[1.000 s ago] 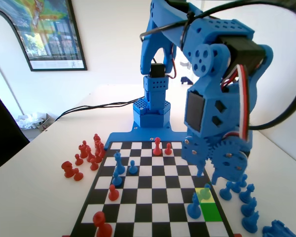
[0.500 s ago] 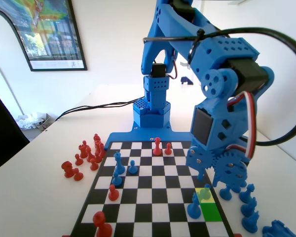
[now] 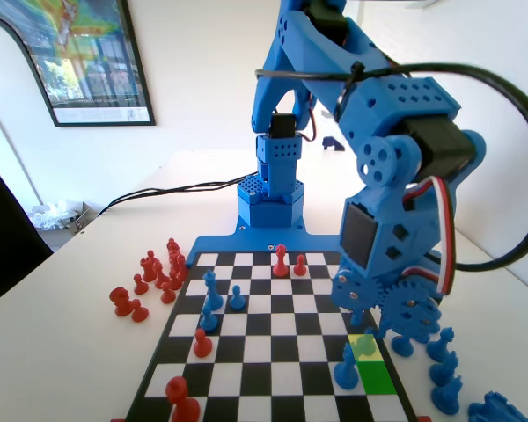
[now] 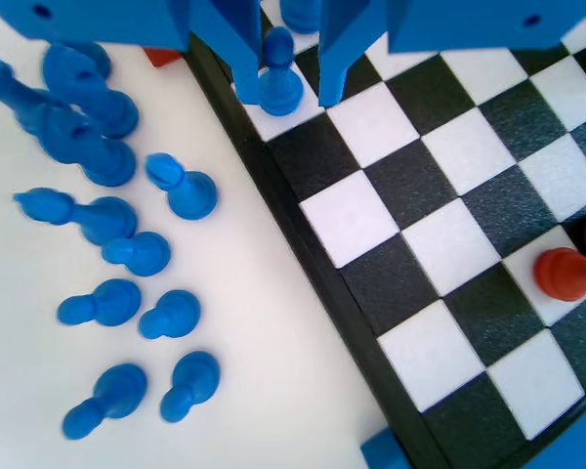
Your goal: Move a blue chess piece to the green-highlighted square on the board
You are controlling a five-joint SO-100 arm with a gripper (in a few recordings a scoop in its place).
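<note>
Now we see the blue two-finger gripper low over the flat black-and-white chequered chessboard, close to the board's edge. In the wrist view its two jaws hang down from the top edge, and the small blue plastic pawn with a round head stands upright between them, on a white square. The jaws are open a little wider than the pawn's base; the left jaw looks touching or almost touching the base, while a thin gap shows at the right jaw, so we cannot say that the pawn is gripped.

In the fixed view the gripper comes down at the board's right side, at about 4 o'clock from the board's middle. The pawn shows just under it, on the yellow-tinted square. The bright green-highlighted square lies directly at 6 o'clock from the yellow one, nearer to the camera, and nothing stands on it. A taller blue chess piece with a wider base stands just at 9 o'clock from the green square.

Off the board, on the white table, a group of spare blue chess pieces stands at 9 o'clock in the wrist view. A red chess piece stands on the board at 3 o'clock.
</note>
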